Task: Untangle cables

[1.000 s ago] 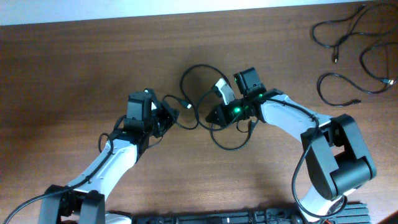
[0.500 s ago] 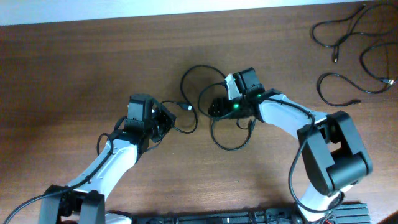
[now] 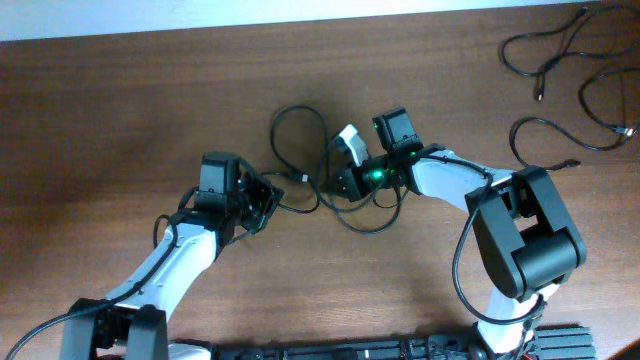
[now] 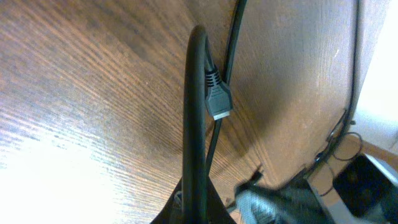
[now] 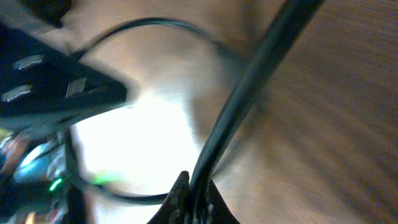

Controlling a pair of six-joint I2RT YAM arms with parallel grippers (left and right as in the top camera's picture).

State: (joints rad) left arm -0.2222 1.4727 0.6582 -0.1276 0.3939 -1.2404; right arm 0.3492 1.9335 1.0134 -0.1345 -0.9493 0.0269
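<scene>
A tangle of thin black cables point(image 3: 300, 150) lies at the table's middle, with loops between my two grippers. My left gripper point(image 3: 262, 196) is shut on one cable; in the left wrist view that cable point(image 4: 196, 112) runs straight up from the jaws point(image 4: 198, 205), beside a small plug end point(image 4: 217, 93). My right gripper point(image 3: 345, 182) is shut on another cable; the right wrist view shows the cord point(image 5: 249, 81) pinched between the jaws point(image 5: 198, 198). Both grippers are low over the wood.
Three separate black cables lie at the far right of the table: one curl point(image 3: 545, 50), one point(image 3: 605, 105) at the edge, and a loop point(image 3: 545, 145) below them. The brown wooden table point(image 3: 120, 110) spreads left.
The right gripper has moved left and rotated, dragging its cable. The upper loop has shifted left and narrowed. The left gripper has drawn back slightly with its cable.
</scene>
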